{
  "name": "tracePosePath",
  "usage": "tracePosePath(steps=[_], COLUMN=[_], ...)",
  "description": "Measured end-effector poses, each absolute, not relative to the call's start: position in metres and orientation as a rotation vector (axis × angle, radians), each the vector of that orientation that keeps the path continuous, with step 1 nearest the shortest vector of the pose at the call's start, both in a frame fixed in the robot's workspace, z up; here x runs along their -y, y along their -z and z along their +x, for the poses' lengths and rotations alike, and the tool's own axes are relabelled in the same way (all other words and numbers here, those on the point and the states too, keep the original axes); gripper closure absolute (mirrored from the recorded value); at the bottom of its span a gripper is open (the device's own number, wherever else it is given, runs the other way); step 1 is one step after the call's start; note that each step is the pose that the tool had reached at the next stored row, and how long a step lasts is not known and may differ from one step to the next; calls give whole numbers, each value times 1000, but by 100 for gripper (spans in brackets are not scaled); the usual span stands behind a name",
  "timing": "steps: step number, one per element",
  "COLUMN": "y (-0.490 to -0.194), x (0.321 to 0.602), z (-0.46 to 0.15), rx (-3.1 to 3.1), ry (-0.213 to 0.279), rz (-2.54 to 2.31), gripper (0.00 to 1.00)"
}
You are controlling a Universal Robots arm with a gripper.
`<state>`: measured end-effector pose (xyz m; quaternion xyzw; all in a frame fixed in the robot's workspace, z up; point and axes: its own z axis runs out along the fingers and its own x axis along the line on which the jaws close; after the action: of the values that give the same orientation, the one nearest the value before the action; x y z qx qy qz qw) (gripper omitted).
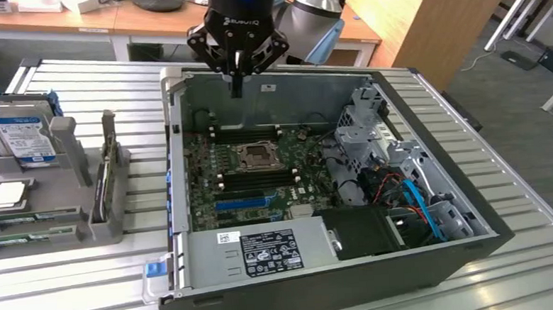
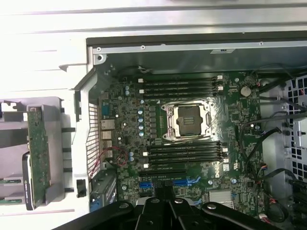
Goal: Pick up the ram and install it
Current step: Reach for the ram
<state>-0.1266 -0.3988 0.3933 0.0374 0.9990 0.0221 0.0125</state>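
A robotics lab: slatted metal workbench [image 1: 520, 206], opened computer case [image 1: 359, 289], wooden office desks [image 1: 156, 23] across the frame's top.

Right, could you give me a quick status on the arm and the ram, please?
Gripper shut, empty, over open case. Ram in rack, exterior view's left, untouched. Memory slots unobstructed.
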Motion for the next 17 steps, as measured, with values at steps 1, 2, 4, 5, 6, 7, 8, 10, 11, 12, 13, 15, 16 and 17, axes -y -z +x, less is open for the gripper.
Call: tracePosePath(steps=[1,2,4,5,6,7,8,10,11,12,13,15,16,17], y=[-393,-393,-393,-393,-393,-393,-393,-393,-393,-393,-393,-393,-393,-393], x=[399,399,399,399,399,399,399,399,399,399,399,399,399,399], z=[-128,-130,-133,-135,-137,-139,-141,-146,-148,-150,-152,-156,-158,-161], rx=[-3114,-3114,-3114,-3114,-3114,-3114,-3114,-3114,-3114,-3114,-3114,-3114,-3114,-3114], ry=[-69,-69,-69,-69,-69,-69,-69,-69,-69,-69,-69,-69,-69,-69], rz=[117,117,117,117,117,116,117,117,117,117,116,116,117,117], gripper=[90,90,90,90,90,90,90,90,90,90,90,90,90,90])
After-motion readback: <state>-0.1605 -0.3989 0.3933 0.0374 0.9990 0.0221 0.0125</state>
